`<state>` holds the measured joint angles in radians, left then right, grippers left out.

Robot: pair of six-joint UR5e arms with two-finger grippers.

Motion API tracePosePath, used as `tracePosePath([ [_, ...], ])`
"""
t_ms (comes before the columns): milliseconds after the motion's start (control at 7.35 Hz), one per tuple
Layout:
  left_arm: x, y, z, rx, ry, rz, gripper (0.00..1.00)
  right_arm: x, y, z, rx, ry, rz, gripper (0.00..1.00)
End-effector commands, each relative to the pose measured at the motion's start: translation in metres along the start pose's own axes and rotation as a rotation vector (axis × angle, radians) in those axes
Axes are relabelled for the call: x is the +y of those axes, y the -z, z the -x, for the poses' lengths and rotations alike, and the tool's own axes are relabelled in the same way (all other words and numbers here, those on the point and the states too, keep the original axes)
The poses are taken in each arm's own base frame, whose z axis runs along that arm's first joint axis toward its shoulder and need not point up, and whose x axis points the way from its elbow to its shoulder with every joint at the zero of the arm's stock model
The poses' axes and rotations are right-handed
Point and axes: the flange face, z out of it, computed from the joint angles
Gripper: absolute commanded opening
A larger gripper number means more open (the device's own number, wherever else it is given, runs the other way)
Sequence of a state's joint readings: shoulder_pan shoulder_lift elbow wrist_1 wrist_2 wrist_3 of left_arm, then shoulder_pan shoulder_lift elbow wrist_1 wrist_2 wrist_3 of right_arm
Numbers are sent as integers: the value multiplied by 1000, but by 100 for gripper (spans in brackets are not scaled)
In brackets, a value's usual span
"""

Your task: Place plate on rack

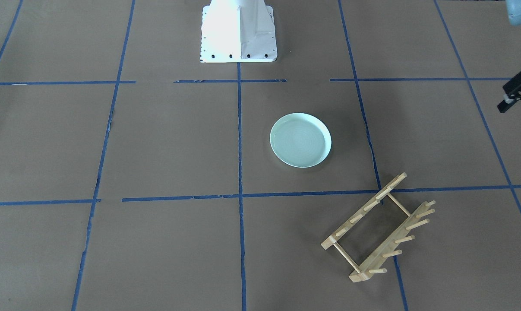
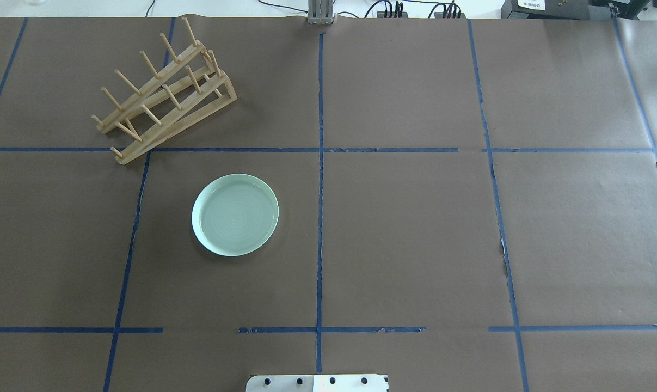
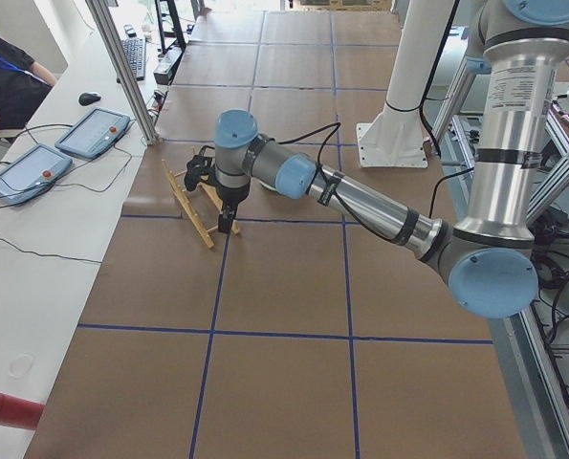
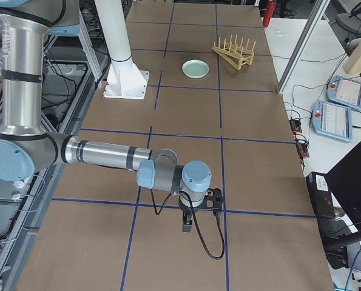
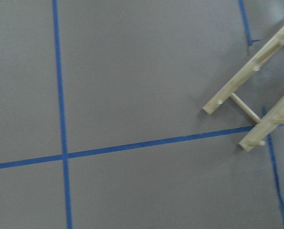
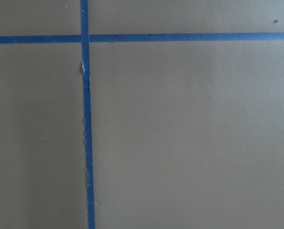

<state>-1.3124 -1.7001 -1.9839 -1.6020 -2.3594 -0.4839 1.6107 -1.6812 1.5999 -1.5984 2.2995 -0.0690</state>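
Left gripper (image 3: 229, 220): it hangs raised over the table (image 2: 415, 245), out past the rack's end, and holds nothing. I cannot tell how far its jaws stand apart. I judge it is on its way to grasp the plate.
Rack (image 2: 178, 122): it stands on the robot's left half, far from the base, askew to the blue tape lines (image 2: 320, 218). The pegs point up and every slot is bare, ready to take a plate on edge.
Plate (image 2: 235, 214): it lies flat on the table with its rim up, near the rack but apart from it, on the side towards the robot, and nothing touches it. Lying flat, it offers only its low rim to pinch, and I judge it must be tipped upright before it can go between the pegs.
Right gripper (image 4: 187, 225): it points down over bare paper at the far right end, well apart from plate and rack. It holds nothing, and its opening cannot be told. It looks parked out of the way.
Overhead view: this shows the gap between plate and rack plainly, but no gripper.
Front view: only here and from the left side does the left gripper show.
Left side view: the arm hides the plate.
Left wrist view: this catches just the rack's end.
Right wrist view: paper and tape alone.
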Motion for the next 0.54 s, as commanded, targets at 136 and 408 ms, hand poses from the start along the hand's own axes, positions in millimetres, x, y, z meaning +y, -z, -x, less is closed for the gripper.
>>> tracePosePath([
  [136, -5, -30, -194, 147, 166, 77, 100, 0, 0, -1, 0, -1, -1, 100],
  [408, 9, -63, -293, 82, 232, 66, 100, 0, 0, -1, 0, -1, -1, 100],
])
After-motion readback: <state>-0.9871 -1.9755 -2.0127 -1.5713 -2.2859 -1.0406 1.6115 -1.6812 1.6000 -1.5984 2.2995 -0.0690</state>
